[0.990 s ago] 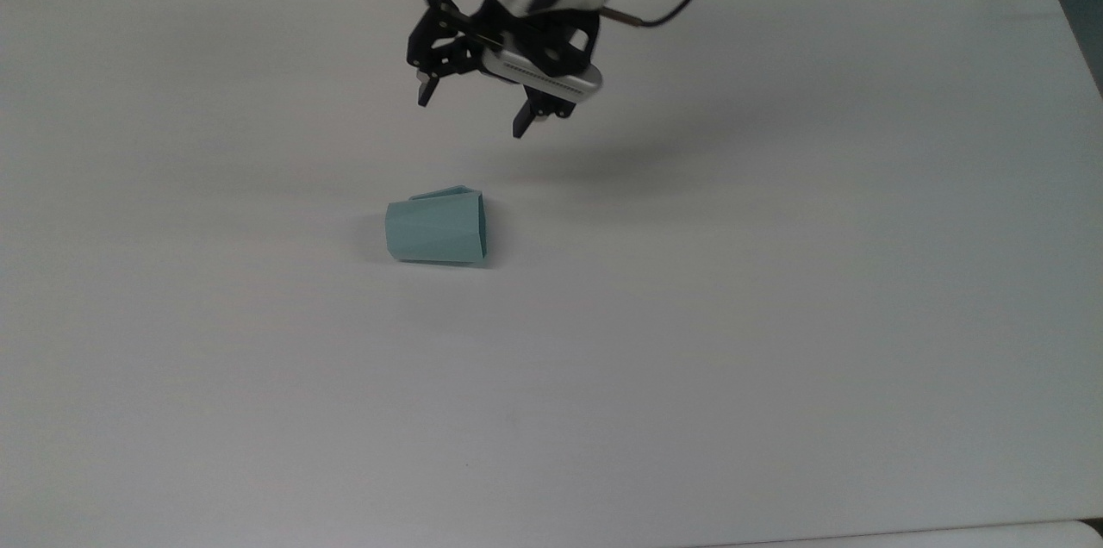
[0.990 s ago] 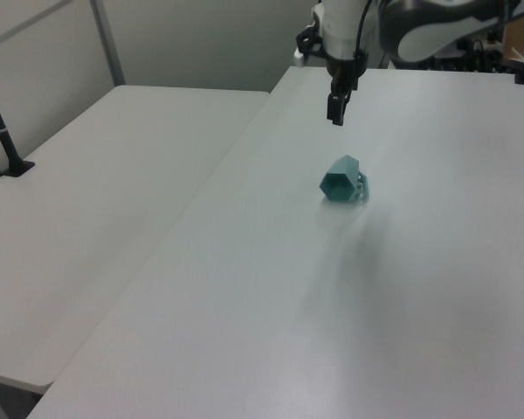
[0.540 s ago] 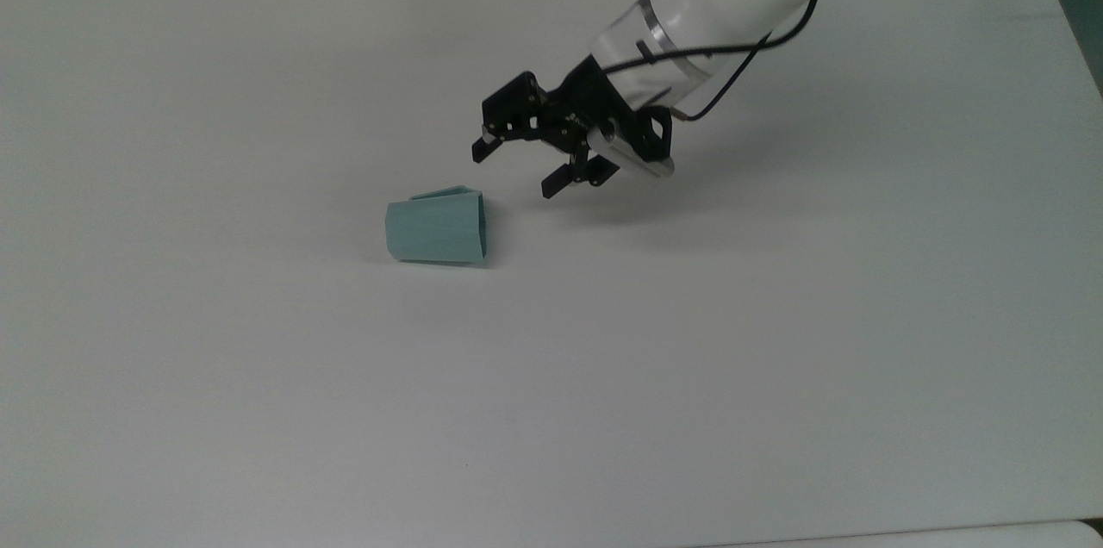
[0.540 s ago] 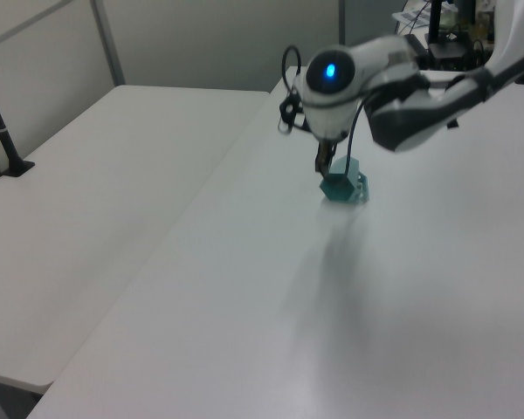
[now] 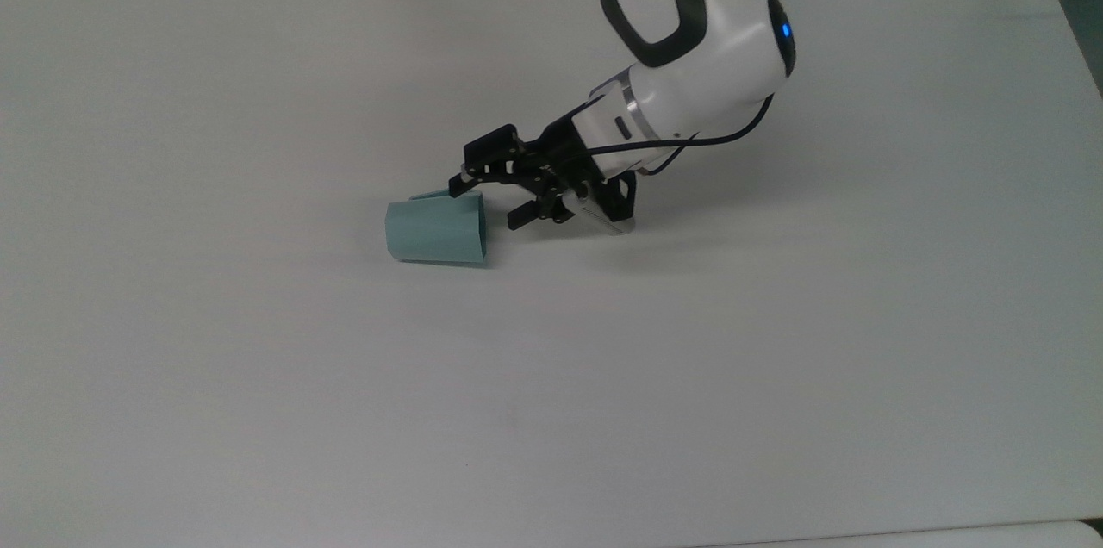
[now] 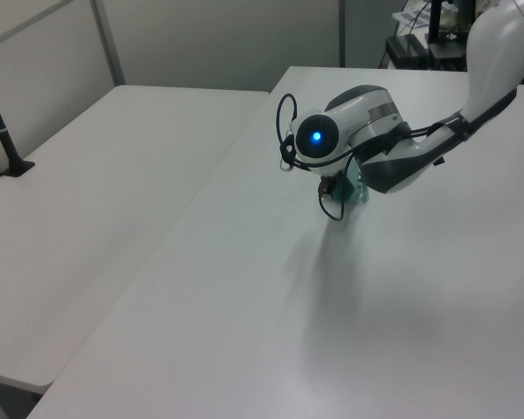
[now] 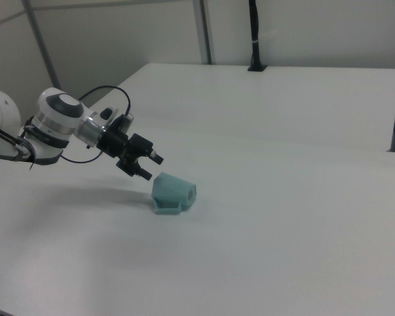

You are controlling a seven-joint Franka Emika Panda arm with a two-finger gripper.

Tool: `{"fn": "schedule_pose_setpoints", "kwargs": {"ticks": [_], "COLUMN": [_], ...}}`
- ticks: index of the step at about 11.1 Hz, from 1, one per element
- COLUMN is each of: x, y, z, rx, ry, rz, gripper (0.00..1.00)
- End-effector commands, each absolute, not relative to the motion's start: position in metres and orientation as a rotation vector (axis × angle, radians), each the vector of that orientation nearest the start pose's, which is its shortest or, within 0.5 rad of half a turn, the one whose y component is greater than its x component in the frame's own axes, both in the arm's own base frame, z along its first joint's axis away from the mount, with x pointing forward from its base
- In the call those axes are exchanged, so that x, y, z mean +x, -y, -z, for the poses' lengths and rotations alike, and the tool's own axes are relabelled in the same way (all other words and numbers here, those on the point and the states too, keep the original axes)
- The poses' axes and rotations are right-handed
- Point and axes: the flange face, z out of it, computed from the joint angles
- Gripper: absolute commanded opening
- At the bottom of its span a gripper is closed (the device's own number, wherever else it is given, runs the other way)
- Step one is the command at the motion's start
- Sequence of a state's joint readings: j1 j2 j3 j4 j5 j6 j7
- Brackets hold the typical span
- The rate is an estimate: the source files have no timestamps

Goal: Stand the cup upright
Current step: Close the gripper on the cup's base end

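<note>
Two fingers spread wide: the hand (image 5: 486, 199) (holding nothing) sits just beside the toppled cup (image 5: 435, 229).

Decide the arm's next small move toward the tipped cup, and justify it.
Probably ease the open pincer forward so its fingers straddle the rim, since the teal cup lies on its side on the table, mouth facing the pincer, not yet gripped.

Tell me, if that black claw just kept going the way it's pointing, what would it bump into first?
Most likely the cup, lying on its side on the white table. The gripper, its fingers open, points toward the cup's wide open end from the top view's right. Whether it would strike the rim or slip inside is unclear.
</note>
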State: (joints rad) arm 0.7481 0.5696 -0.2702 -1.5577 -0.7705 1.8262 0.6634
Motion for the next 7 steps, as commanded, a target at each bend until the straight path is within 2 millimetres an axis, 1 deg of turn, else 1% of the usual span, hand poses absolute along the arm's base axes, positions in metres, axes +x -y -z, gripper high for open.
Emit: {"fn": "schedule_pose_setpoints", "kwargs": {"ticks": [1,2,3,4,5,6,7], "x": [0.616,0.615,0.615,0.615,0.615,0.616,0.616], "y": [-0.256,-0.251,-0.248,-0.247,-0.248,-0.248,-0.251], "z": [-0.321,-0.314,-0.308,-0.307,-0.307,-0.307,-0.307], "rx": [2.226,2.215,2.208,2.206,2.211,2.212,2.221], "ry": [-0.151,-0.156,-0.157,-0.157,-0.15,-0.141,-0.152], "rz": [-0.257,-0.243,-0.231,-0.229,-0.233,-0.242,-0.256], "gripper": [1.0,1.0,0.97,0.71,0.42,0.29,0.21]}}
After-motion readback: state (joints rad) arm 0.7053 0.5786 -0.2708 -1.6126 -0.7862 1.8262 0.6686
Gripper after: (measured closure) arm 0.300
